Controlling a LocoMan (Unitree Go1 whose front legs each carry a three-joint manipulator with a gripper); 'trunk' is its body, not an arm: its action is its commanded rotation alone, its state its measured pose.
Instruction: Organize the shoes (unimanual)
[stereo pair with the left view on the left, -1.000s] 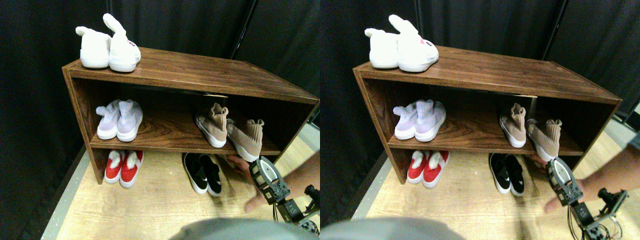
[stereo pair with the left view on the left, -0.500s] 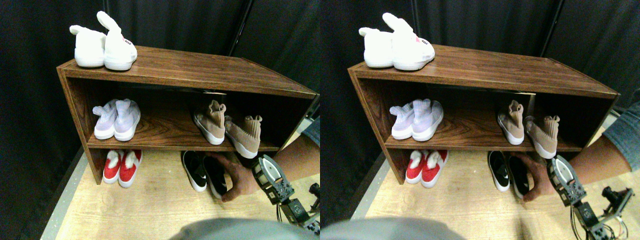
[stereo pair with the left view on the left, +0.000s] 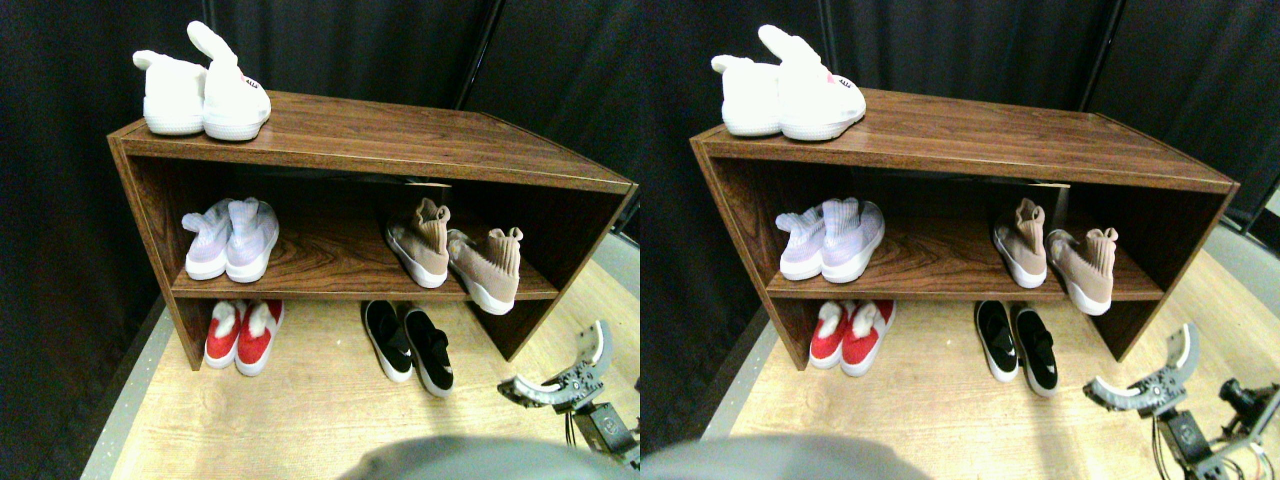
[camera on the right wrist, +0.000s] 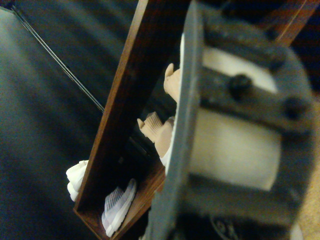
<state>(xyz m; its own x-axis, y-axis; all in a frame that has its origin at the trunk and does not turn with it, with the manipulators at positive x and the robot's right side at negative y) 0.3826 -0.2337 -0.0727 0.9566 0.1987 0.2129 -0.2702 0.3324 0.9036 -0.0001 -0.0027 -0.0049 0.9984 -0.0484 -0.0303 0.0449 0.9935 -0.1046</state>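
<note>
In the wrist view the dark jaw frame is blurred and fills most of the picture, covering the greater part of the wooden shelf (camera on the right wrist: 112, 135). Behind it only slivers of the 2 tan shoes (camera on the right wrist: 161, 131) show. The pale lilac shoes (camera on the right wrist: 119, 206) and the white shoes (camera on the right wrist: 76, 176) there are soft and partly cut by the shelf boards.

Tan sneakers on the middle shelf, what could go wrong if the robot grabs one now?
The right tan sneaker sits crooked, its toe overhanging the shelf edge; a nudge could tip it onto the black slip-ons below. It also touches the left tan sneaker, so pulling one may drag the other. The right gripper is open, in the air in front of the shelf.
</note>
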